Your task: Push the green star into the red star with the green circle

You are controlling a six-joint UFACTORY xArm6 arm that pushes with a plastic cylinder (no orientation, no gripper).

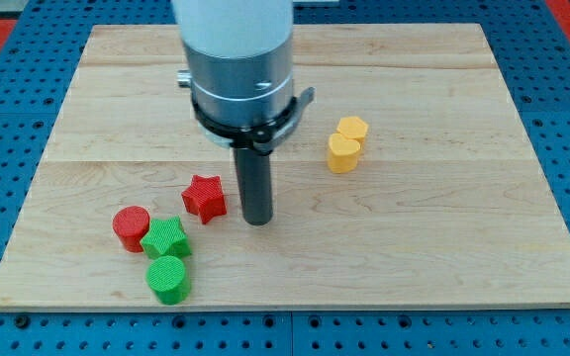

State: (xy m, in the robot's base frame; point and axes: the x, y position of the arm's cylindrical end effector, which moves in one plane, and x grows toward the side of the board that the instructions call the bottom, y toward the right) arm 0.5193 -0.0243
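The red star [205,197] lies left of centre on the wooden board [414,237]. The green star [166,238] lies below and to its left, with a gap between them. The green circle [168,279] sits right below the green star, touching or nearly touching it. My tip [257,221] is down on the board just to the right of the red star, a small gap away, and well to the right of both green blocks.
A red circle [132,227] sits against the green star's left side. A yellow hexagon [351,130] and a yellow heart-like block [342,153] stand together to the right of the arm. The board's bottom edge runs just below the green circle.
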